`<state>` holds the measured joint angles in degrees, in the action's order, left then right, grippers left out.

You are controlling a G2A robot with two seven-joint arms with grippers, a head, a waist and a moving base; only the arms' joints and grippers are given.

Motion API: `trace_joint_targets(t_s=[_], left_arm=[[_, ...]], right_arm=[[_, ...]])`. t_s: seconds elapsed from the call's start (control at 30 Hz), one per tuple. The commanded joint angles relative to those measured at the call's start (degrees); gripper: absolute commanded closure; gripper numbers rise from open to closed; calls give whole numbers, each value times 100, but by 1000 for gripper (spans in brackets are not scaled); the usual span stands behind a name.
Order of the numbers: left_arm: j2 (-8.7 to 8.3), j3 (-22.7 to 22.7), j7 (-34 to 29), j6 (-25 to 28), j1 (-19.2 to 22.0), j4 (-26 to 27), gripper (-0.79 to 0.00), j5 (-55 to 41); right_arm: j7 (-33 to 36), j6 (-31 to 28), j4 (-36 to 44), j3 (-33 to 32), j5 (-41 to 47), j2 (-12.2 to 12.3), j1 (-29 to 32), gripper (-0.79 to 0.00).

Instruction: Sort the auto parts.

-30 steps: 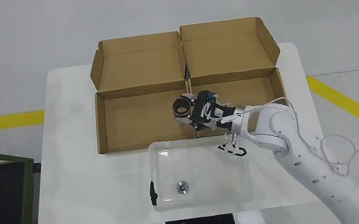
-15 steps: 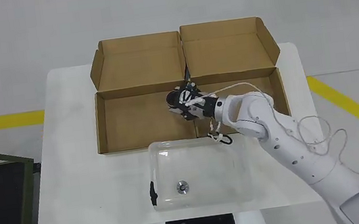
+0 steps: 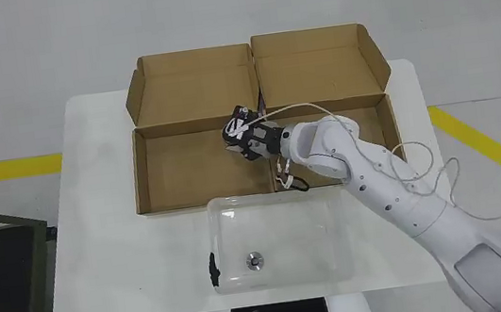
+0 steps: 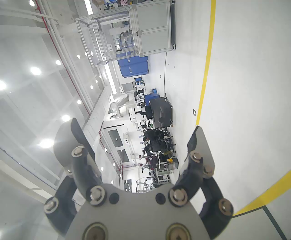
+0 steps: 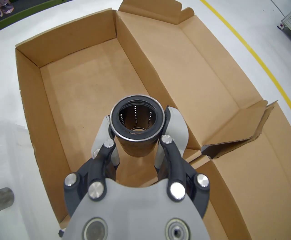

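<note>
My right gripper (image 3: 241, 135) is shut on a black cylindrical bearing (image 3: 235, 129) with a metal rim. It holds the bearing above the right end of the left cardboard box (image 3: 190, 169). In the right wrist view the bearing (image 5: 137, 123) stands with its open end up between the two fingers (image 5: 176, 127), over the box's bare floor (image 5: 91, 91). A clear plastic tray (image 3: 317, 195) in front of the boxes holds a small round metal part (image 3: 256, 261). A black part (image 3: 213, 271) lies at the tray's left edge. My left gripper (image 4: 136, 131) is open, holds nothing, and points out into the hall.
The right cardboard box (image 3: 360, 122) adjoins the left one, and both lids lie folded back on the far side. The boxes' shared wall (image 5: 195, 156) is just beside the gripper. Bare white table (image 3: 106, 213) lies left of the boxes and tray.
The right arm has carried the bearing leftward and a little farther back, from over the wall between the boxes to over the left box. The tray parts have not moved.
</note>
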<state>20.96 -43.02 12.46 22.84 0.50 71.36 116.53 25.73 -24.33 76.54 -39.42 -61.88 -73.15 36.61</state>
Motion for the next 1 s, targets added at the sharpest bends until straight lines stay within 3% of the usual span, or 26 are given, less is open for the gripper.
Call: trace_joint_targets(t_s=[0.0,0.33,0.97], left_arm=[[0,0,0,0,0,0,-785,0],[0,0,0,0,0,0,-785,0],[0,0,0,0,0,0,-785,0]], right_arm=[[5,18,-129,58,-4,-53,-69,0],[87,141,-612,305,-100,-302,-325,0],[162,94,-992,327,-302,-534,-381,-388]])
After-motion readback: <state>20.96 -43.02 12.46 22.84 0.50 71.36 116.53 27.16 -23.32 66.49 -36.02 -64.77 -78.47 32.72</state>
